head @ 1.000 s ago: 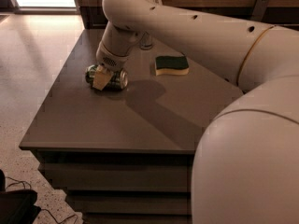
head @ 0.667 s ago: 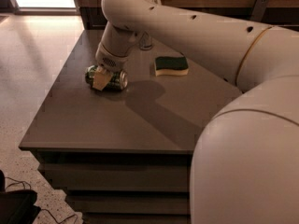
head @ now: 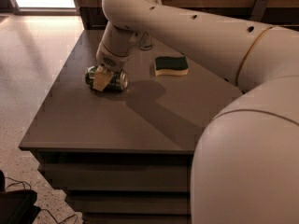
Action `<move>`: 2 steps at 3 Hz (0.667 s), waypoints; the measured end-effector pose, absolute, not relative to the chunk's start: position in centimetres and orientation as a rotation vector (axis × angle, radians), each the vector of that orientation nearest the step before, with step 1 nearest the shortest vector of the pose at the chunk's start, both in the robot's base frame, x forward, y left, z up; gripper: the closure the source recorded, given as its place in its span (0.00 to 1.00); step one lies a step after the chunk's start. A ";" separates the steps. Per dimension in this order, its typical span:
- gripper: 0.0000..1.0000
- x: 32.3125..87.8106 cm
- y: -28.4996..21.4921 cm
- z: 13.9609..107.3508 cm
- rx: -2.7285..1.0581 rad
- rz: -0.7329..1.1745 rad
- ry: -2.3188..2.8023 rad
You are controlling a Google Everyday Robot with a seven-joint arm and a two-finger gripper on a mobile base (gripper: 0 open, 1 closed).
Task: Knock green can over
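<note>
The green can (head: 117, 79) lies on its side on the grey-brown table (head: 140, 125), towards the left side, its silver end pointing right. My gripper (head: 103, 76) is directly over and in front of the can, with a pale finger (head: 101, 80) across the can's middle. The white arm reaches in from the right and hides part of the can.
A green-and-yellow sponge (head: 171, 65) lies to the right of the can. A clear glass (head: 145, 42) stands at the back, partly behind the arm. The table's left edge (head: 56, 92) is close to the can, with pale floor (head: 28, 69) beyond it.
</note>
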State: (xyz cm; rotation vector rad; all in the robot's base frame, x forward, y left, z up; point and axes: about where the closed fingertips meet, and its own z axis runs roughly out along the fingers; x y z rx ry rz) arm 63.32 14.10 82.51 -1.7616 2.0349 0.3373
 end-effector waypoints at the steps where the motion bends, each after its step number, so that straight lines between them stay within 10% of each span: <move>1: 0.13 63.3 14.1 82.6 -1.762 0.337 2.035; 2: 0.00 63.3 14.1 82.6 -1.762 0.337 2.035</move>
